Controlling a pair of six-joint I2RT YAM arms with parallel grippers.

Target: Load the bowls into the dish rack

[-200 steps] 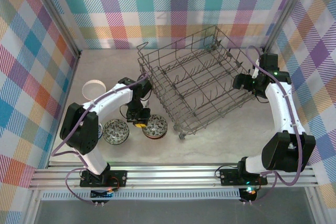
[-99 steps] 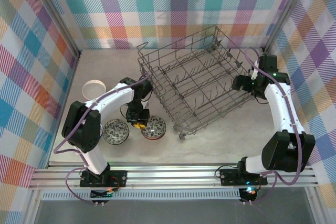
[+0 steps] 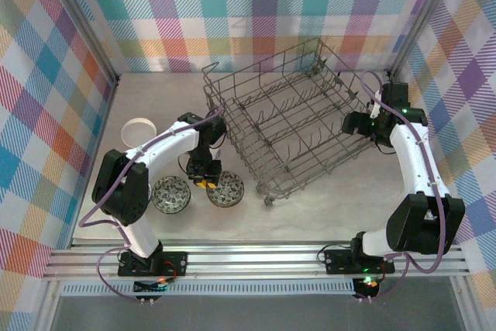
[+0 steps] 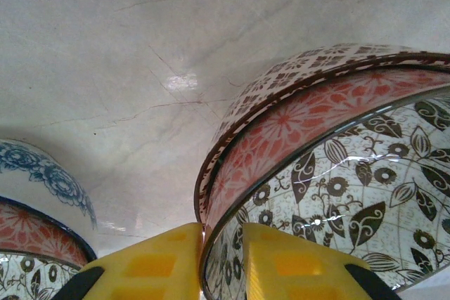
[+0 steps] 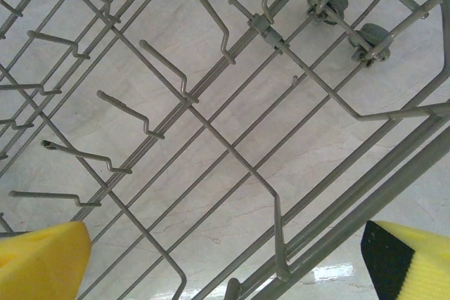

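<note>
Three bowls lie left of the dish rack: a white one, a dark-patterned one, and a leaf-patterned one with a red floral outside. That last bowl seems nested in another with a brown-patterned band. My left gripper straddles its left rim, one yellow finger outside and one inside. The jaws stand narrowly open, a sliver of gap beside the rim. A blue-patterned bowl sits to its left. My right gripper hangs wide open over the rack's right side, holding nothing.
The rack's upright tines and floor wires lie right under the right gripper, its small wheels at the corner. Plaid walls close in the table on three sides. A metal rail runs along the near edge.
The left gripper and the leaf-patterned bowl have slid slightly left and nearer. Its jaws have eased apart a little. The right arm has barely moved.
</note>
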